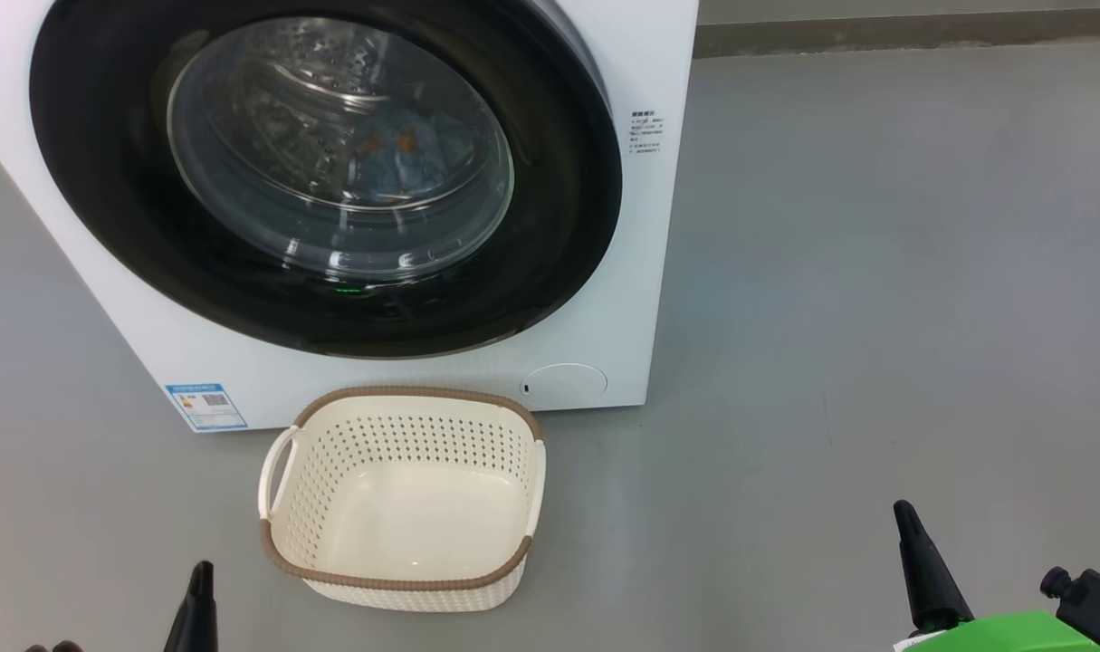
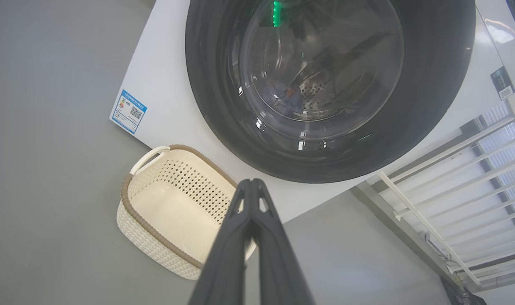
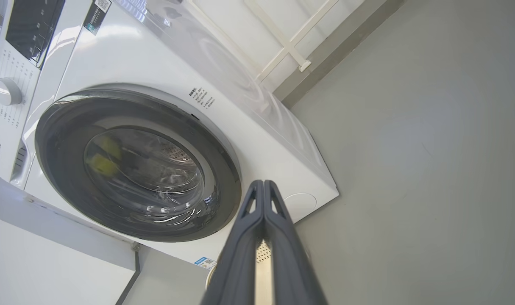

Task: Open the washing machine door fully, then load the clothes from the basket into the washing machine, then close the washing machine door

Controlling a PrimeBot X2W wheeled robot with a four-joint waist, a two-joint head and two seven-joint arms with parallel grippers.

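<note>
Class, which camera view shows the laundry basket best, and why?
The head view: the basket stands whole and unobstructed, visibly empty. The left wrist view has it partly hidden behind the left gripper; the right wrist view gives a perforated sliver between the fingers of the right gripper.

In my head view the left gripper [image 1: 202, 580] shows at seven o'clock as a slim matte-black spike that tapers to a rounded tip. At five o'clock the right gripper [image 1: 907, 525] has the same dark tapered shape and rises out of a bright green housing [image 1: 1011, 634], with a scrap of white label [image 1: 912, 645] at the housing's nine o'clock edge. At two o'clock from the housing sits a black knobbed fitting [image 1: 1079, 593] with a teal tinge. In my wrist views the fingers [image 2: 232, 237] are long, dark grey plastic, broadening toward the base, each with a narrow triangular cut-out just under its tip.
</note>
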